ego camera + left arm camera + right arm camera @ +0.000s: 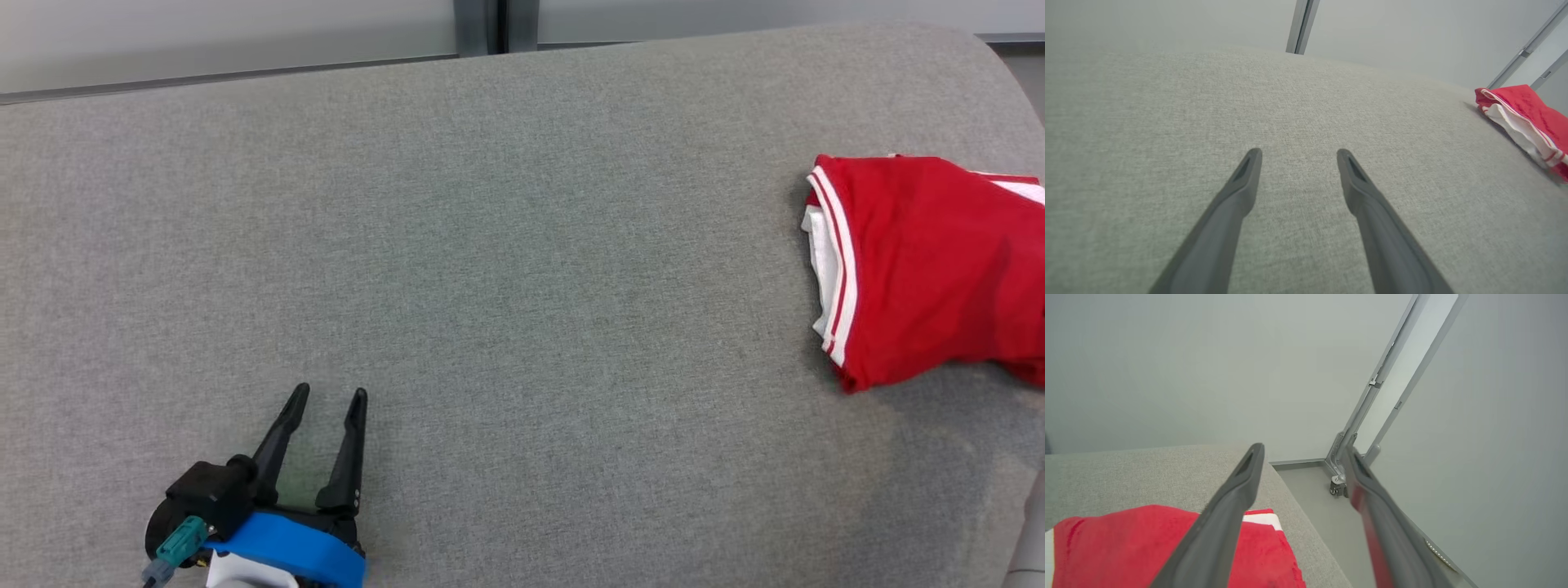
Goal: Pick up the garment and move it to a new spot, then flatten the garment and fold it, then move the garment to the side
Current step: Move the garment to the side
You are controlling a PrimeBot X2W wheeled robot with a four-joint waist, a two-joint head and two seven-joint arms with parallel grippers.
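Count: one garment (pixel 922 261), one grey cushion (pixel 522 286), two grippers.

Garment: red with white trim, folded into a compact bundle. It lies on the cushion at the far right side, close to the rounded edge. The white-striped hem faces the cushion's middle. In the left wrist view the garment (pixel 1531 106) sits at the right margin, well apart from that gripper's fingers. In the right wrist view the garment (pixel 1126 547) lies at lower left, near the cushion's corner, with floor (pixel 1306 490) beyond.

Left gripper (pixel 331 392): at the lower left of the head view, over the cushion, fingers pointing up the view. The fingers are spread wide. In the left wrist view the left gripper (pixel 1299 152) has only bare grey fabric between its fingers, so it holds nothing. Whether the tips touch the fabric cannot be told.

Right gripper (pixel 1303 448): fingers spread wide with nothing gripped. The gap between them shows wall (pixel 1167 375) and floor. One finger crosses in front of the garment in its own view. There is no contact there. The other finger carries a red reflection along its inner face.
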